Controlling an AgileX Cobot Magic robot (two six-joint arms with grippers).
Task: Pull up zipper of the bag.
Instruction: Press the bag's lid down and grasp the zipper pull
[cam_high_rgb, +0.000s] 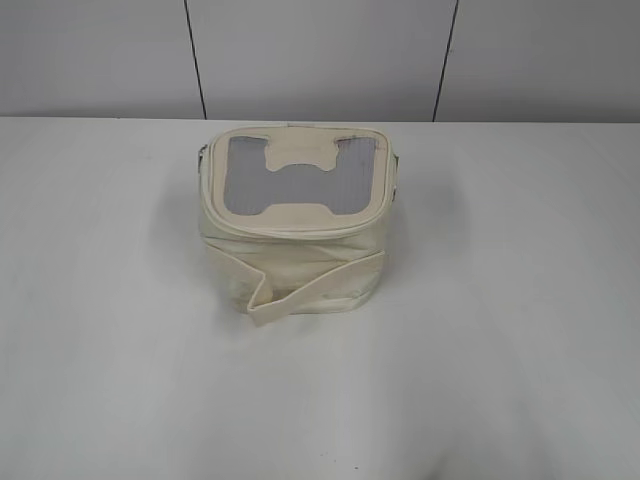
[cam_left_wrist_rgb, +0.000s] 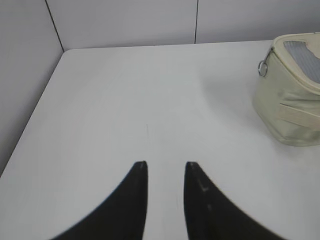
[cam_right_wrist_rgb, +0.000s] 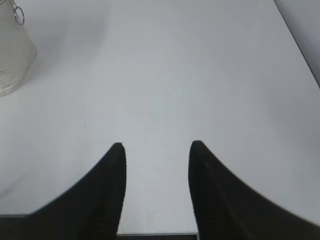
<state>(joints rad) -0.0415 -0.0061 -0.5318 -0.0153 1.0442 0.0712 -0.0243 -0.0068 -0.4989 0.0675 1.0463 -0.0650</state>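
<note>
While both arms hang back over the white table (cam_high_rgb: 100, 350), the left gripper (cam_left_wrist_rgb: 166, 165) stands slightly parted and empty, the cream bag (cam_left_wrist_rgb: 287, 95) ahead to its right; the right gripper (cam_right_wrist_rgb: 156, 147), wider and empty, has the bag ahead-left.

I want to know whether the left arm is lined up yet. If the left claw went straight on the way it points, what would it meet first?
Bare table, then the back wall; the left claw is open and empty. The bag sits off to its right, though depth is uncertain.
</note>
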